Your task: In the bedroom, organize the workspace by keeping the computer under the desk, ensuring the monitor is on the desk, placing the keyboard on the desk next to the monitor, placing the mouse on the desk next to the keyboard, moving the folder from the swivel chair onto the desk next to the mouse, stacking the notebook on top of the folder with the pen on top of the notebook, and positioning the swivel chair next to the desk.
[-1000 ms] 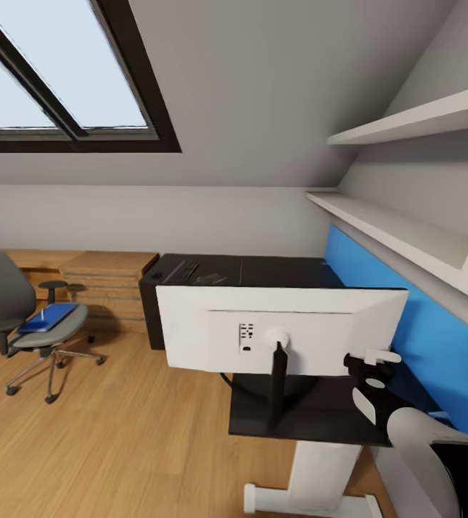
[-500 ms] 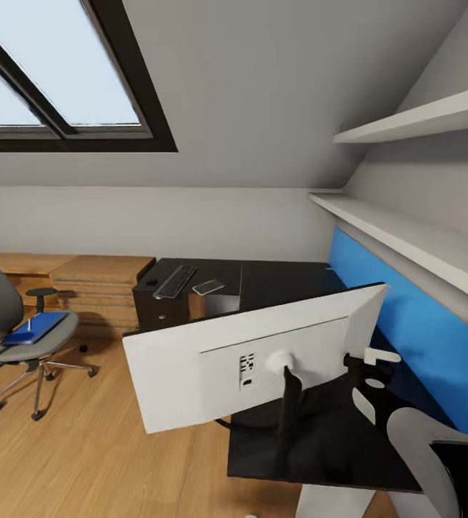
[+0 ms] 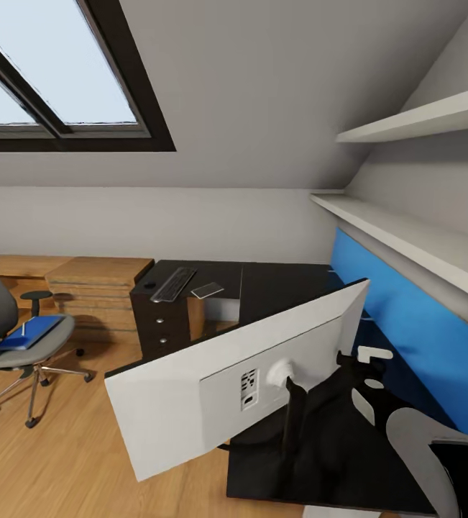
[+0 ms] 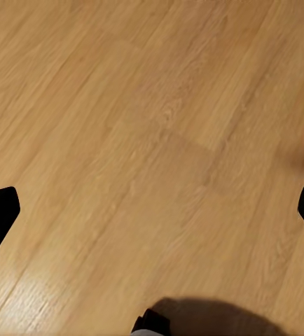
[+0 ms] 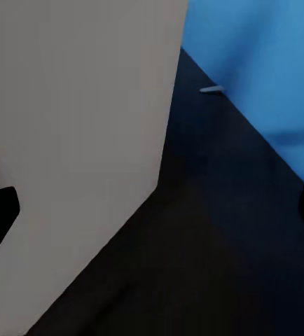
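Monitor (image 3: 212, 388) turned, white back showing, on black desk (image 3: 277, 284); keyboard (image 3: 174, 283) at far end.

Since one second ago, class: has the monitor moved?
Yes. The monitor has turned, its left end swinging toward me and its right end away, while the desk stays level.

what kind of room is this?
Probably an attic room set up as a home office: a sloped ceiling with a skylight, an L-shaped black desk with a keyboard and a turned monitor, and a swivel chair on wood flooring.
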